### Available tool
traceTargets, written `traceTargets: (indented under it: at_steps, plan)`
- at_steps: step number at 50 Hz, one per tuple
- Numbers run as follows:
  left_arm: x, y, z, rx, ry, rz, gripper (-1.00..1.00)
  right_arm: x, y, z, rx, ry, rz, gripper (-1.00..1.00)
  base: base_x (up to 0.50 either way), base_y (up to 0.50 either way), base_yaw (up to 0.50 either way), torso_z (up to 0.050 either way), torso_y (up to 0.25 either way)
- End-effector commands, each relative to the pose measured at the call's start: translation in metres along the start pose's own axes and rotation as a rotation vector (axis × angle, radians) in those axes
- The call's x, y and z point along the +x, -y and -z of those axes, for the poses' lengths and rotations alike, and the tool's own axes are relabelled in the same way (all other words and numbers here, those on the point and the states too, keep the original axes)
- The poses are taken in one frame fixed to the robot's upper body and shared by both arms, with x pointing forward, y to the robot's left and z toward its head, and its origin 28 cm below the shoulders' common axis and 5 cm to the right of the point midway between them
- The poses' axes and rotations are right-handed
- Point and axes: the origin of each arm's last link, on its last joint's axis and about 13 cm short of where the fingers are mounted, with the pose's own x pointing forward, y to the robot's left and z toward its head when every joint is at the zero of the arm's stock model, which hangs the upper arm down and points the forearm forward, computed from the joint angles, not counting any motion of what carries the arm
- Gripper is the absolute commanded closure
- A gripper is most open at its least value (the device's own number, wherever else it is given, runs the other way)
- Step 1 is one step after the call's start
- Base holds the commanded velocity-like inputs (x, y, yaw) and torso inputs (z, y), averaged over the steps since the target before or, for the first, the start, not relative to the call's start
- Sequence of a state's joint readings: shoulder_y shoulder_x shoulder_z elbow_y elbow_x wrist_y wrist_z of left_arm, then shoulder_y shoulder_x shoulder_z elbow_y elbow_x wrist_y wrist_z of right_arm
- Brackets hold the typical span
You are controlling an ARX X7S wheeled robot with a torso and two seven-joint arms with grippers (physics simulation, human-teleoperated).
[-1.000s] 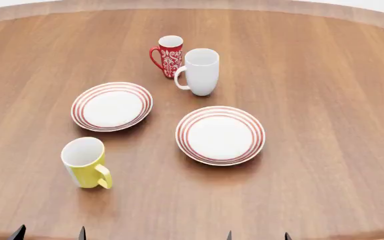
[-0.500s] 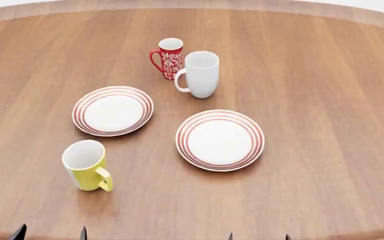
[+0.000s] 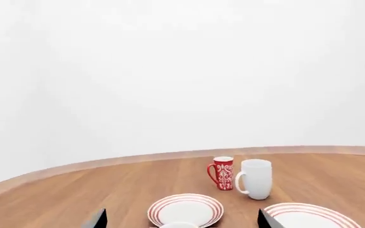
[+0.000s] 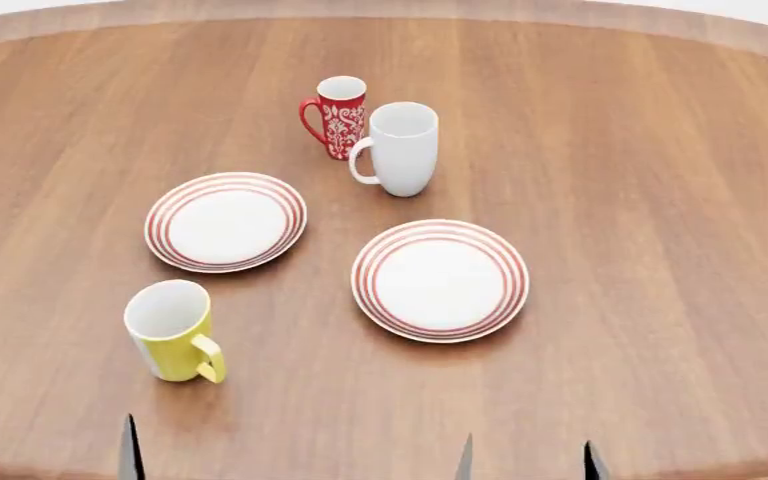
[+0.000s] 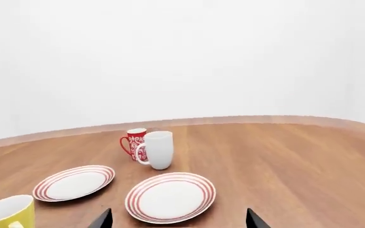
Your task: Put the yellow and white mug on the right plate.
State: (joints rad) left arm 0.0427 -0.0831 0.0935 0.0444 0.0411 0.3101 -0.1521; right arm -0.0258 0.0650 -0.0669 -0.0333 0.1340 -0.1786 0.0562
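Note:
The yellow and white mug (image 4: 172, 331) stands upright near the table's front left, handle toward the front right; it also shows in the right wrist view (image 5: 6, 213), and its white rim shows in the left wrist view (image 3: 178, 225). The right plate (image 4: 440, 280) lies empty at the middle; it shows in the right wrist view (image 5: 170, 196) and the left wrist view (image 3: 309, 216). My left gripper (image 4: 51, 455) is open and empty at the front edge, in front of the mug. My right gripper (image 4: 526, 462) is open and empty at the front edge, in front of the right plate.
A second red-ringed plate (image 4: 225, 221) lies left of the right plate. A plain white mug (image 4: 400, 148) and a slimmer red floral mug (image 4: 339, 116) stand together behind the plates. The round wooden table (image 4: 651, 200) curves away at the back.
The view shifted slightly, so the objects sit a little lower in frame. Both grippers' fingertips have risen further into the head view; the left pair has moved left.

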Motion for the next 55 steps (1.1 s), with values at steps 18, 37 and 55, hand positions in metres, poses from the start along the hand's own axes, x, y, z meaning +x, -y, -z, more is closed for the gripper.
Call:
traceTargets:
  at_steps: [18, 37, 55]
  plan:
    - [-0.0091, 0.0001, -0.0359, 0.064, 0.436, -0.034, -1.0, -0.0088, -0.0009, -0.035, 0.071, 0.477, -0.043, -1.0, 0.0, 0.11, 0.0, 0.0, 0.0]
    - [-0.0101, 0.0013, -0.0333, 0.065, 0.413, -0.007, -1.0, -0.0106, -0.0025, -0.0345, 0.063, 0.468, -0.069, -1.0, 0.02, 0.33, 0.0, 0.0, 0.0]
    - [-0.0115, 0.003, -0.0312, 0.066, 0.404, 0.017, -1.0, -0.0109, -0.0035, -0.0318, 0.053, 0.439, -0.091, -1.0, 0.5, -0.05, 0.0, 0.0, 0.0]
